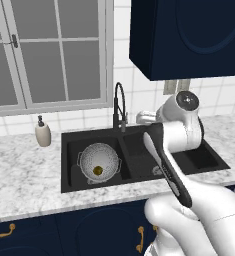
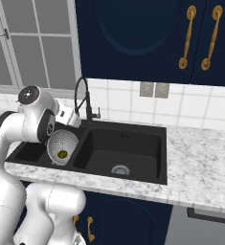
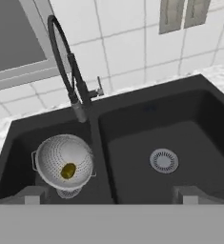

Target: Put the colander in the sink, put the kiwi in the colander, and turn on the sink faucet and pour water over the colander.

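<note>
I see the kiwi [image 3: 68,170] inside the colander [image 3: 63,161] in the left sink [image 3: 132,124] basin, and my gripper [image 3: 108,194] hangs wide open, holding nothing.

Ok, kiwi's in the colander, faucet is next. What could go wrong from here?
1. The faucet lever is a small stub at its base beside the coiled neck; the open gripper could bump the neck instead.
2. The spout ends near the divider between basins, while the colander sits off to one side in the left basin of the sink, so water may miss the kiwi.
</note>
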